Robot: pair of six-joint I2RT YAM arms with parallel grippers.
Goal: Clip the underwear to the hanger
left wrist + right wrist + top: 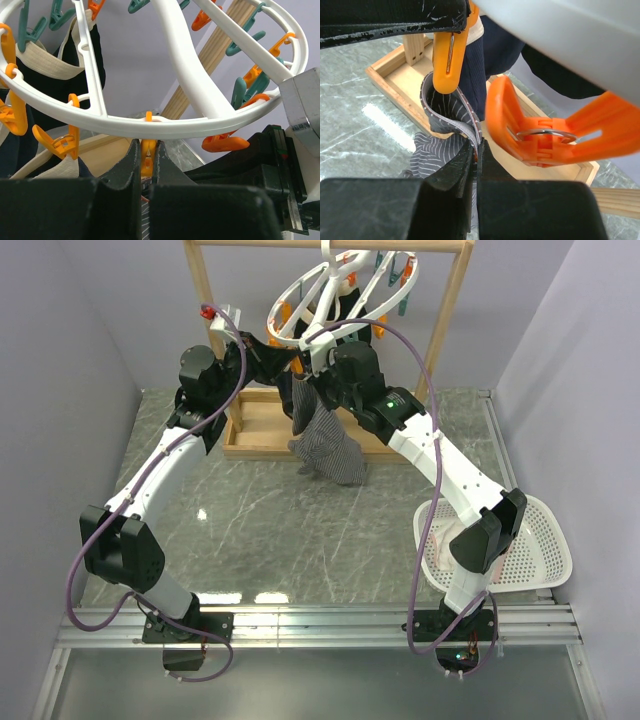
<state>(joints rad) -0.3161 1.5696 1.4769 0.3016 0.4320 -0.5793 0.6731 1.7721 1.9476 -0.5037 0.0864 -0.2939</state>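
Observation:
The white ring hanger (335, 290) hangs from the wooden frame with orange and teal clothespins. My left gripper (146, 155) is shut on one orange clothespin (146, 162) just below the ring (200, 127). That clothespin (446, 60) also shows in the right wrist view, its lower tip at the curled waistband of the grey striped underwear (445, 117). I cannot tell whether it bites the fabric. My right gripper (476, 150) is shut on the waistband beside it. The rest of the underwear (330, 445) hangs down below both grippers (295, 365).
A dark navy garment (35, 95) with a cream band hangs clipped at the hanger's back. The wooden frame's base tray (255, 425) lies under the underwear. A white mesh basket (535, 540) with a pinkish cloth (448, 530) sits at the right. Another orange clothespin (540, 135) dangles close to my right fingers.

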